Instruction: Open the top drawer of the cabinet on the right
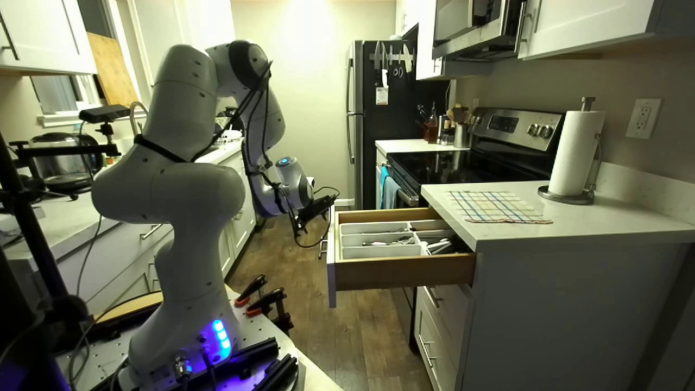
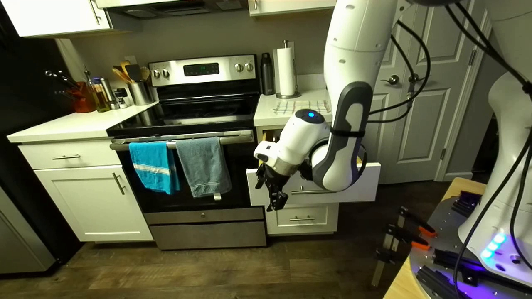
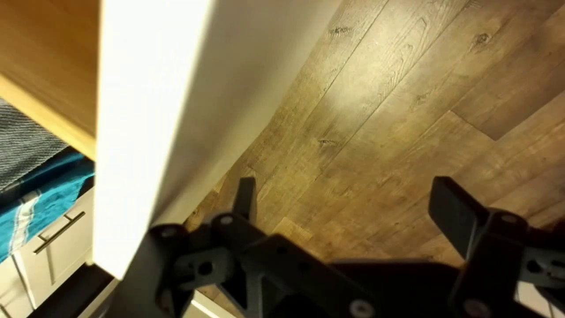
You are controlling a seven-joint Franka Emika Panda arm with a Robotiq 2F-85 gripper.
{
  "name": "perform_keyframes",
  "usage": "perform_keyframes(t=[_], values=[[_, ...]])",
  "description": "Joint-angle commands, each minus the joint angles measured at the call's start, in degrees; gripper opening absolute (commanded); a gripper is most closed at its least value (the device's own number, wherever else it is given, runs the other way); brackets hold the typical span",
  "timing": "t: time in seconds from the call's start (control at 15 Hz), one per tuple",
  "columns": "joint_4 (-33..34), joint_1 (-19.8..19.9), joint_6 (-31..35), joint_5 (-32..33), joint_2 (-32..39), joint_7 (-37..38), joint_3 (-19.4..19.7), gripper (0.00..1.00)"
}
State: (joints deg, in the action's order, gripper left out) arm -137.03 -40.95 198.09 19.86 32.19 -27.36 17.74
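Jaws apart above wood-toned kitchen floor (image 3: pixel 375 145).

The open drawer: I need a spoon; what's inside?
In an exterior view, the drawer holds a white tray with metal cutlery, plus dark items nearer the counter; exact pieces can't be identified. The counter covers the drawer's rear, hiding anything there.

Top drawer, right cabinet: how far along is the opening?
Done: the white-fronted wooden drawer stands pulled out, its white divided tray exposed. Now: no grip; the black two-fingered hand is open, off the silver bar handle. Left: probably just backing clear of the nearby drawer front.
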Motion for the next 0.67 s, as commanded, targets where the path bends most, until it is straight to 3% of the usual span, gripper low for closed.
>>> perform_keyframes(t=[0.0,0.27,0.4,0.6], values=[[-8.52,15.65,0.00,6.52,-11.81,2.80,-10.37,1.00],[-10.91,33.73,-0.01,14.31,-16.81,8.68,-23.74,1.00],[-10.76,40.97,-0.04,16.94,-17.21,11.14,-29.17,1.00],[-10.52,48.69,-0.06,16.94,-17.88,12.19,-33.26,1.00]])
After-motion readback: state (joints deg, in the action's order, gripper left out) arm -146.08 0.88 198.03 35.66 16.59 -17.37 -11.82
